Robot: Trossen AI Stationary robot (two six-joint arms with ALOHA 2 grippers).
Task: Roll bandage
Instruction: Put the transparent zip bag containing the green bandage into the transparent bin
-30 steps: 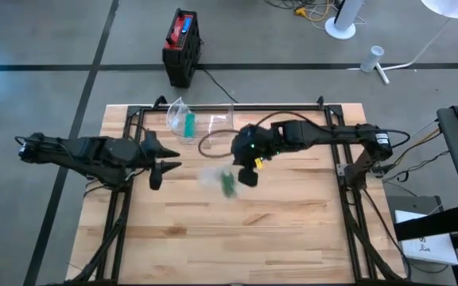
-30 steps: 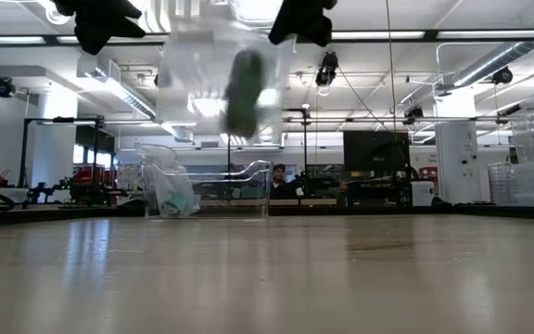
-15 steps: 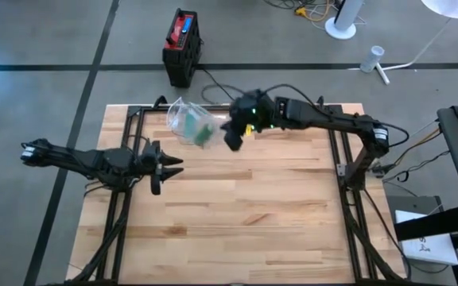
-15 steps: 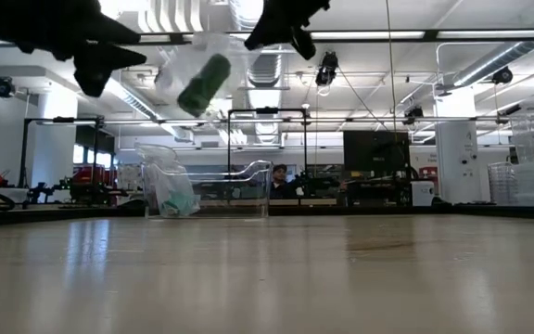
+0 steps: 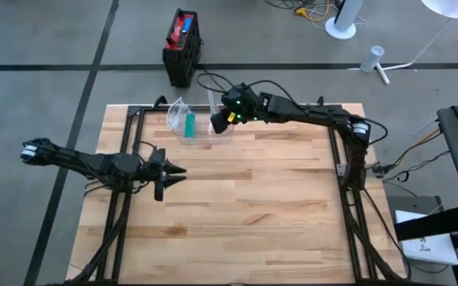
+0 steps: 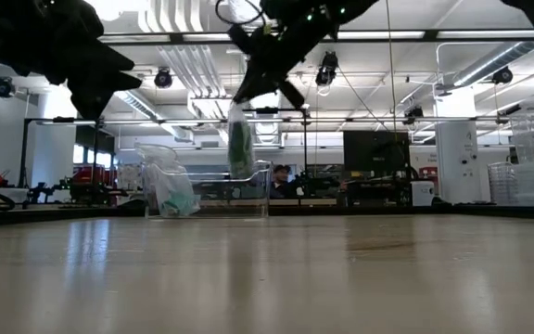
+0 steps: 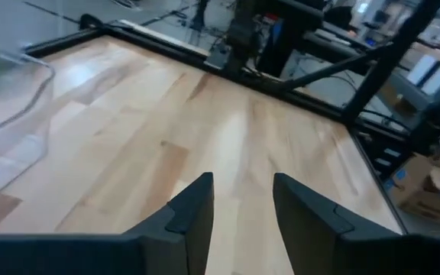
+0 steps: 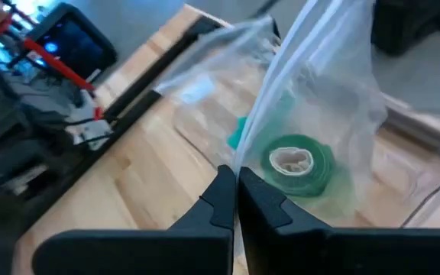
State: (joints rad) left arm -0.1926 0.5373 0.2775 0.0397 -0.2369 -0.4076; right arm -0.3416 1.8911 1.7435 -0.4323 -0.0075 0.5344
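At the left side of the table (image 5: 237, 230) the left gripper (image 5: 168, 171) waits well above the wood. In its wrist view the two fingers (image 7: 193, 214) stand apart with nothing between them, so it is open and free.

Further right, near the far edge, a clear plastic bag (image 5: 183, 119) with a green item inside lies in a clear container. The container's exact form I cannot tell.

Above this place the right gripper (image 5: 219, 121) reaches across from the right side. Its fingers are pressed together on the top edge of a second clear bag (image 8: 319, 130), and the green bandage roll (image 8: 300, 164) hangs inside it at the bottom. In the low view this bag (image 6: 240, 144) hangs straight down under the gripper, clear of the table surface.

I think the bag is held by its upper edge so that the roll's weight keeps it inside while it is moved. It seems it is being brought toward the container, probably to put it away. The rolling itself looks already done, because the bandage is a neat roll.
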